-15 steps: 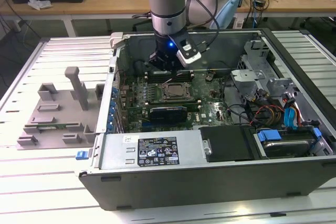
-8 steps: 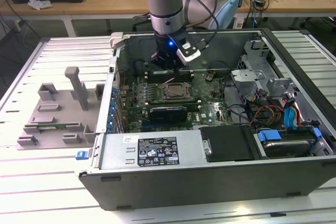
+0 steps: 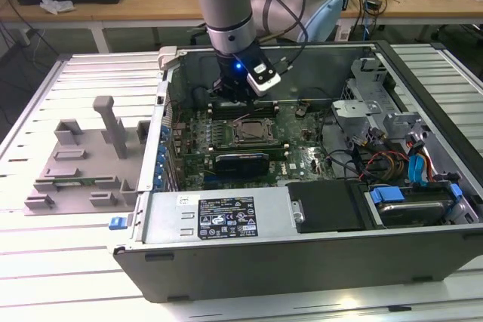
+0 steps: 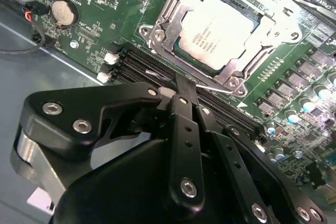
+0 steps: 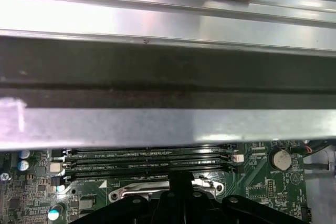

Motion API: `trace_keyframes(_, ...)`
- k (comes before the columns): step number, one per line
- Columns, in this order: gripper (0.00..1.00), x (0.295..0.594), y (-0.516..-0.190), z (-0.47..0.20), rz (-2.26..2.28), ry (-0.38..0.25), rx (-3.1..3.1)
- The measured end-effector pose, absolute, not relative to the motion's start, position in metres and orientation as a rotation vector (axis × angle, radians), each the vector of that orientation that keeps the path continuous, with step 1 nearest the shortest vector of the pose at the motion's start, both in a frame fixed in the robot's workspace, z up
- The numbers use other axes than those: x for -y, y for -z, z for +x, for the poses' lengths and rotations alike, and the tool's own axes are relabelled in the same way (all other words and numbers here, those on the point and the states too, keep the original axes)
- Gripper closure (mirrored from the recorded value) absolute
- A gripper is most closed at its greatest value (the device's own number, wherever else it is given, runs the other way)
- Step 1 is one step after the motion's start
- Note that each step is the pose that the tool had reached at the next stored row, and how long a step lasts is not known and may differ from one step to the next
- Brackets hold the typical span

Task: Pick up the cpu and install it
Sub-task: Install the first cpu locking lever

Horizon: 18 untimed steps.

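The cpu (image 4: 215,27) lies flat in the motherboard socket, its silver top showing inside the metal frame (image 4: 163,17) that sits over its edges. In the exterior view the cpu (image 3: 253,130) is in the middle of the board inside the open computer case. My gripper (image 4: 181,83) hovers just beyond the socket's edge, over the memory slots (image 4: 142,64), with its black fingers drawn together and nothing seen between them. A thin wire lever (image 4: 215,87) of the socket runs right beside the fingertips. In the exterior view the gripper (image 3: 235,97) hangs low inside the case, behind the socket.
A grey plastic fixture (image 3: 83,160) with upright blocks stands on the table at the exterior view's left. The case holds a power supply (image 3: 219,216), a drive cage (image 3: 377,103) and coloured cables (image 3: 400,164). A coin battery (image 4: 63,13) sits on the board. The case wall (image 5: 168,77) is close.
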State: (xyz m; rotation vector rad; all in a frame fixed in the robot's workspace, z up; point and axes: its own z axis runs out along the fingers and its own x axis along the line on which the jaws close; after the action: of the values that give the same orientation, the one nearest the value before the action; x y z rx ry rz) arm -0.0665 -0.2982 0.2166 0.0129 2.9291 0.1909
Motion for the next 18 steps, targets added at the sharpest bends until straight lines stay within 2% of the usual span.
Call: trace_keyframes(18,0.89,0.291,-0.205,-0.068,0.241,-0.166,-2.910)
